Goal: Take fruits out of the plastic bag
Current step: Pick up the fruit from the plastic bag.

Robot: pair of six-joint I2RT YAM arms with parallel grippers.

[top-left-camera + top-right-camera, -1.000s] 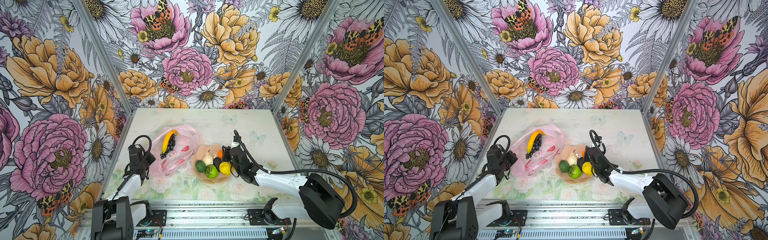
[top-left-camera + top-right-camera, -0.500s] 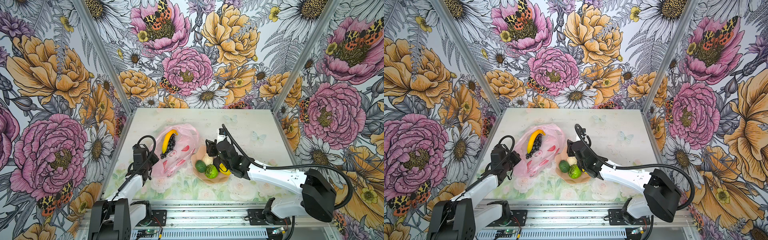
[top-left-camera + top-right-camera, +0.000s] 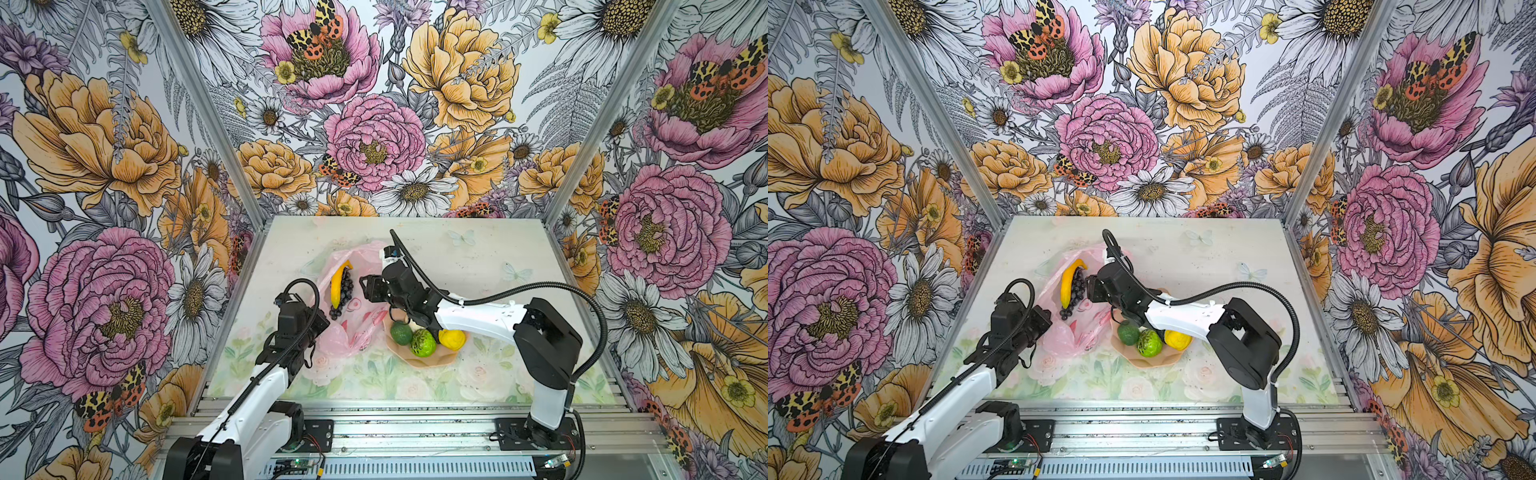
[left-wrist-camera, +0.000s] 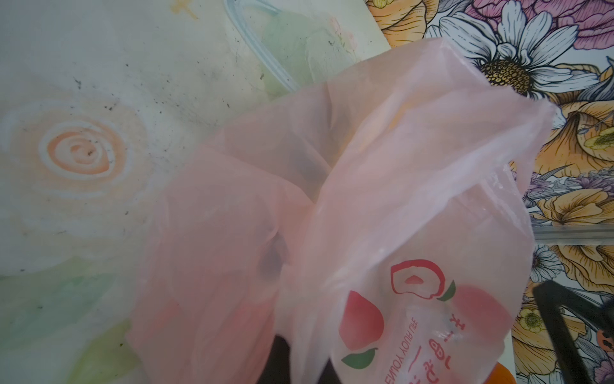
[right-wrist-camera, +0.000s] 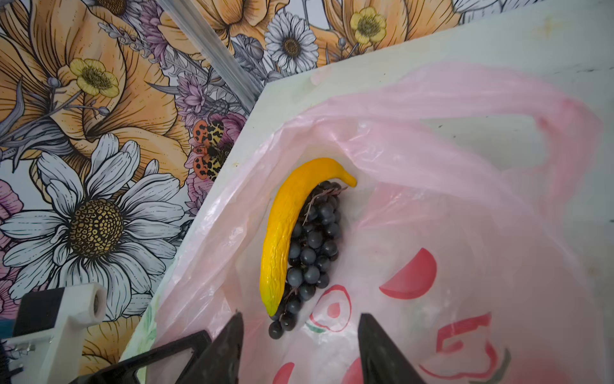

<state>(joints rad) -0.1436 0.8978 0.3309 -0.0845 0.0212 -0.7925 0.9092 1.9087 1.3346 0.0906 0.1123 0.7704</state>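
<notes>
Plastic bag [image 3: 341,341], right fingers [image 5: 226,349] now over it, off the dish [image 3: 419,360]

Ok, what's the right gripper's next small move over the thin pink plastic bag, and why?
Probably lower the open right gripper onto the dark purple grape bunch: it lies uncovered in the mouth of the pink plastic bag beside the yellow banana, nearest the fingertips, while the shut left gripper grips the film.
</notes>
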